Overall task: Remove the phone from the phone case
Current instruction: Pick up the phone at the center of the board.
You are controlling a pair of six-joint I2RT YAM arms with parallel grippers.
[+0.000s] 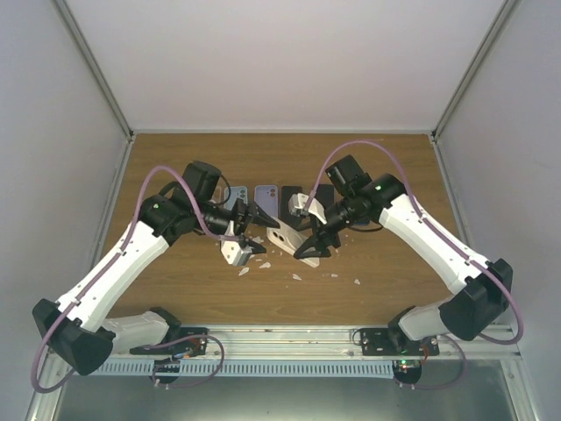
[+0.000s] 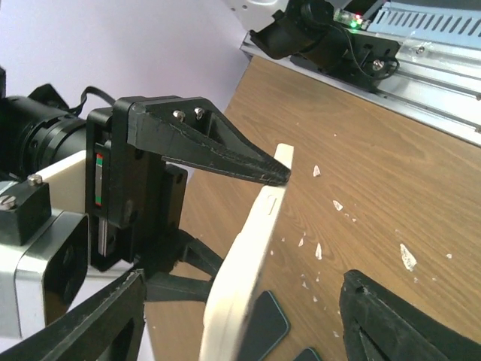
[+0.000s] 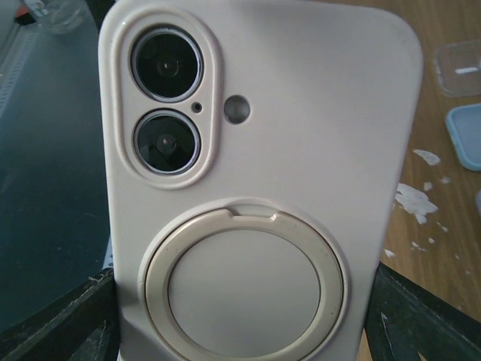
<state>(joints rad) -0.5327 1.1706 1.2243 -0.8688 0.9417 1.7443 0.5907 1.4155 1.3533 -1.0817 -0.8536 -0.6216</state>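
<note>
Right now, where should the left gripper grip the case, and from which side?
Probably the free end nearest the left gripper, across the flat faces, from the left: the case sits edge-on between its open fingers, and the right gripper holds the far end.

This is a robotics lab test cell. The wooden table [image 1: 175, 289] is boxed in by plain white panels [image 1: 280, 61], with aluminium frame posts [image 1: 98, 74] rising at its far corners. A metal mounting rail [image 1: 289, 338] runs along the near edge (small lit circuit boards [image 1: 403, 361] hang off it), and purple cables [image 1: 162, 175] loop over the white arms [image 1: 114, 272].
</note>
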